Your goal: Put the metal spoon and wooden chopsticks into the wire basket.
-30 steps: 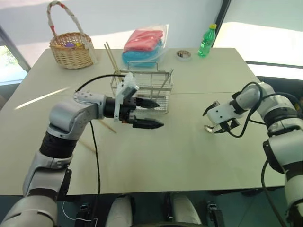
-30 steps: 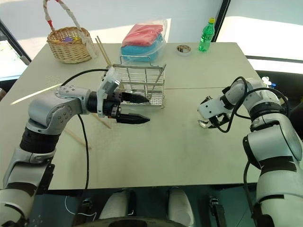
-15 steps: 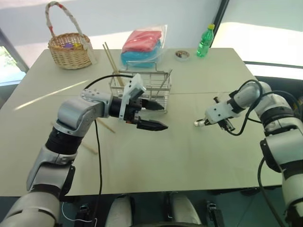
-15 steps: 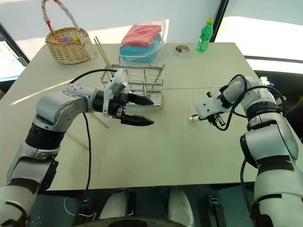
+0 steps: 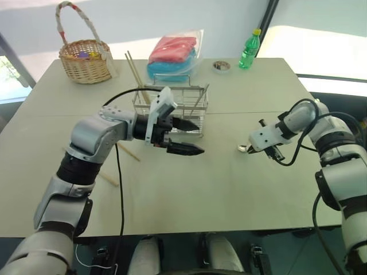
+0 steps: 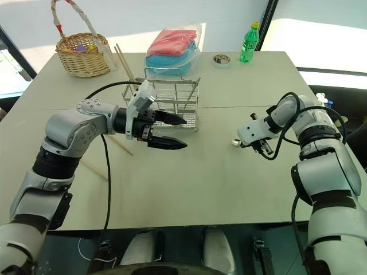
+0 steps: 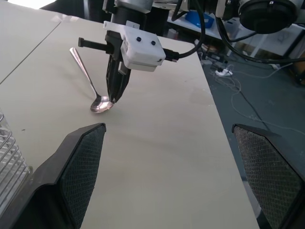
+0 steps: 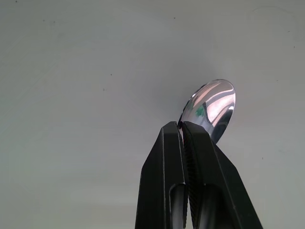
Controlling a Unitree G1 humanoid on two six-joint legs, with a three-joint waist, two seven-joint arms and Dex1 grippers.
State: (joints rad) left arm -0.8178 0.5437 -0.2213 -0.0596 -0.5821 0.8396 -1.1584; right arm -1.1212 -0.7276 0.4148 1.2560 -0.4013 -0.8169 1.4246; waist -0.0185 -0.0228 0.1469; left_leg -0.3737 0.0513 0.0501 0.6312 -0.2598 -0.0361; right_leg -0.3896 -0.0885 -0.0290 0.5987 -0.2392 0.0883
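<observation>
Pale beige table (image 5: pixel 189 189) under bright window light. Rectangular silver wire-mesh basket (image 5: pixel 172 112) near centre, light-brown wooden chopsticks (image 5: pixel 135 73) leaning in it. Left gripper (image 5: pixel 186 136) spread wide, just in front of the basket. Right gripper (image 7: pixel 113 99) clenched on small shiny metal spoon (image 7: pixel 95 95) at the bowl's edge, bowl against the tabletop, well apart from the basket.

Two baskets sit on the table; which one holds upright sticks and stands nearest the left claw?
The wire basket, silver mesh, right behind the left claw, with wooden chopsticks leaning in it. The wicker basket sits at the far corner.
</observation>
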